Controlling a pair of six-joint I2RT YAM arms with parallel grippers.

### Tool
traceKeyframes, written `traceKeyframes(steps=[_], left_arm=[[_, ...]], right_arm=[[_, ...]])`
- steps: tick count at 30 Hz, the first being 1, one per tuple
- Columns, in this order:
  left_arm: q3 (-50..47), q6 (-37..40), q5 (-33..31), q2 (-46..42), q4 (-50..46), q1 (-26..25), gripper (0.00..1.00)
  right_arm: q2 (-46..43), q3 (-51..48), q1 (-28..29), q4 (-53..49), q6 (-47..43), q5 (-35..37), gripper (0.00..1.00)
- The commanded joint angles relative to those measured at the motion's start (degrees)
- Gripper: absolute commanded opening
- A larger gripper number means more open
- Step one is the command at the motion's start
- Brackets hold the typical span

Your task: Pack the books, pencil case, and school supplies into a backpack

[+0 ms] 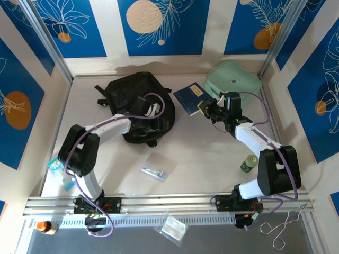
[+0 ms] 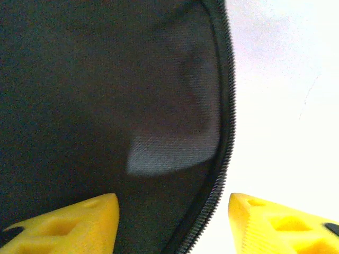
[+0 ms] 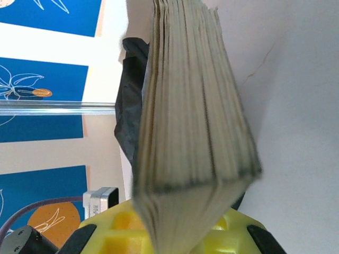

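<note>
The black backpack (image 1: pixel 132 92) lies at the back left of the table. My left gripper (image 1: pixel 144 127) hovers over its right side. In the left wrist view this gripper (image 2: pixel 172 222) is open, and the backpack's zip edge (image 2: pixel 225 137) runs up between the two yellow fingertips (image 2: pixel 79 222) without touching either. My right gripper (image 1: pixel 209 111) is shut on a navy book with a yellow label (image 1: pixel 190 97), held just right of the backpack. The right wrist view has the book's page edges (image 3: pixel 196 121) fanning out from the jaws. The transparent pencil case (image 1: pixel 156 170) lies flat in the middle front.
A mint-green case (image 1: pixel 233 79) stands at the back right behind the right gripper. A small green jar (image 1: pixel 248 163) sits by the right arm. Teal packets (image 1: pixel 55 166) lie at the left edge. A plastic bag (image 1: pixel 172 227) and scissors (image 1: pixel 283 230) lie beyond the front rail.
</note>
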Motion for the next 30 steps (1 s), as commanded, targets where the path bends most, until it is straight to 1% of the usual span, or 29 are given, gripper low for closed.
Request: traceKeyframes(steps=[1, 3, 8, 12, 15, 20, 22, 30], left_arm=[[4.1, 8.5, 2.6, 1.1, -6.9, -1.3, 0.51], [5.9, 10.3, 2.0, 1.7, -8.6, -1.7, 0.50], [10.9, 13.1, -4.4, 4.0, -14.4, -2.9, 0.44], [13.5, 14.5, -7.5, 5.8, -17.9, -3.8, 0.41], [14.1, 15.5, -7.7, 6.3, -18.9, -4.3, 0.40], [15.9, 16.9, -8.2, 7.6, -21.3, -4.6, 0.32], [16.4, 16.9, -7.8, 8.0, -21.8, -4.6, 0.25], [18.5, 16.9, -7.6, 8.3, -22.7, -4.6, 0.14]], right_arm=[[-0.3, -0.7, -0.8, 1.4, 0.0, -2.7, 0.02], [-0.3, -0.8, -0.8, 1.1, 0.0, -2.7, 0.02], [0.0, -0.9, -1.0, 0.6, 0.4, -2.6, 0.02], [0.0, -1.0, -1.4, 0.0, 0.4, -2.6, 0.02], [-0.1, -1.1, -1.6, -0.4, 0.5, -2.6, 0.02], [0.1, -1.2, -1.6, -0.5, 0.6, -2.7, 0.02], [0.3, -1.2, -1.7, -0.4, 0.8, -2.7, 0.02], [0.2, -1.3, -1.8, -0.8, 0.6, -2.5, 0.02]])
